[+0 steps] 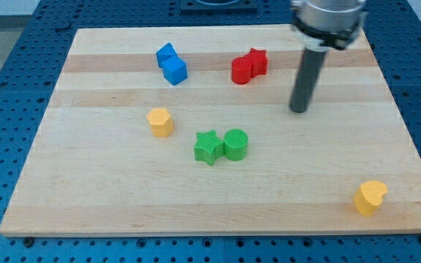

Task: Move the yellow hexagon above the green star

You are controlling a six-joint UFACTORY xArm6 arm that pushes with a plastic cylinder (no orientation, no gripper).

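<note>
While the single camera looks down at a slant on a pale wooden board (pixel 218 197) lying on a blue pegboard surface (pixel 6 80), the arm's dark rod comes in from the view's top right. My tip (pixel 299 110) rests on the board right of centre, clear of every block. The arm has no jaws, only this straight rod, so nothing is spread, pressed together or pinched.

The yellow hexagon (pixel 160 121) sits left of centre, well apart from my tip. The green star (pixel 208 147) lies just below and to the right of it, near but not touching. A green cylinder (pixel 235 144) stands against the star's right side, the 2 appearing to touch.

Toward the view's top, 2 blue blocks (pixel 172 64) sit together, one partly behind the other; their exact shapes are hard to make out. To their right, 2 red blocks (pixel 249 66) also sit pressed together, to the upper left of my tip; their shapes are also unclear.

In the view's bottom right corner, a yellow heart (pixel 370 196) sits alone near the board's edge, far from the other blocks.

My tip stands to the right of the green pair and well above them in the view.
</note>
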